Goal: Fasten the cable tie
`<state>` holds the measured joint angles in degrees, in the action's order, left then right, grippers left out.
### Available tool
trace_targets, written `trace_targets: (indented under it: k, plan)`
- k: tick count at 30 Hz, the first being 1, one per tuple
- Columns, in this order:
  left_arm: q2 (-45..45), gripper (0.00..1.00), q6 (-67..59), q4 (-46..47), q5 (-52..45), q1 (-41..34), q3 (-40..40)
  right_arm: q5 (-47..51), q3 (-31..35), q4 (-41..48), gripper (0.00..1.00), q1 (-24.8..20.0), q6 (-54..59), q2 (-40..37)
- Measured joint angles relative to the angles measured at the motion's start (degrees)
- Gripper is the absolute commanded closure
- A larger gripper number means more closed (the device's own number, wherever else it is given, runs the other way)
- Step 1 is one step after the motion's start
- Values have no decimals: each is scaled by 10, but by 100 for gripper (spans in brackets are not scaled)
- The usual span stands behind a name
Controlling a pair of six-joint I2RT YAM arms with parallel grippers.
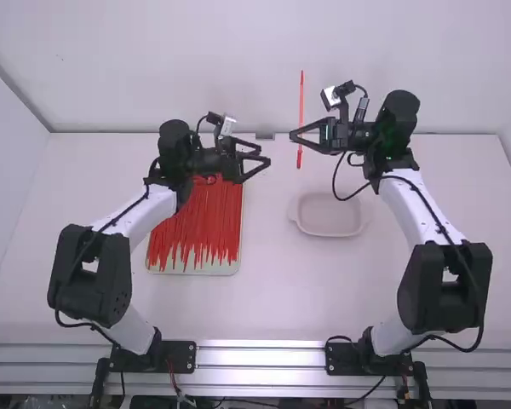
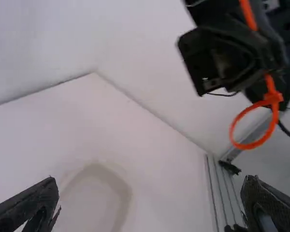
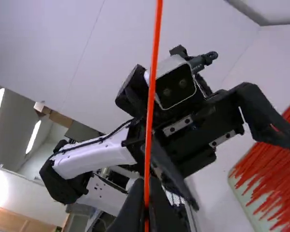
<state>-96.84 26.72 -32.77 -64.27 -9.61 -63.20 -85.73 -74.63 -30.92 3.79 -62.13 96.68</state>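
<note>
The left claw [image 1: 262, 161] hangs released, its fingers spread wide, with a tray [image 1: 206, 270] of red ties beneath it. Just beside it, the right claw [image 1: 295, 135] is clenched on the orange-red cable tie [image 1: 301, 102]. The slim strap stands upright, its tail pointing up above the claw and a small closed loop [image 2: 253, 126] hanging below.

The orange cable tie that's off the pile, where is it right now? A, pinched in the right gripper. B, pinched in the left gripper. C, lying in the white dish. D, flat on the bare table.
A: the right gripper is shut on the cable tie, holding it upright above the table, while the left gripper is open and empty.
</note>
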Motion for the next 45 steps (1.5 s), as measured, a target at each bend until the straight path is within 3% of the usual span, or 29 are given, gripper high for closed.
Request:
trace_targets:
  k: [12, 15, 20, 35, 45]
  plan:
    - [0, 2, -54, 233, 104, 41, 0, 78, -4, 381, 100, -40, 299, 0]
    - [0, 1, -67, 292, 130, 42, 0, 151, -4, 495, 100, -43, 389, 0]
    - [0, 1, -98, 374, 150, 42, 0, 282, -4, 601, 100, -42, 487, 0]
    - [0, 1, -154, 452, 162, 96, 0, 576, -4, 718, 100, -32, 542, 0]
    - [0, 1, -158, 432, 170, 96, 0, 708, 36, 616, 100, 30, 517, 0]
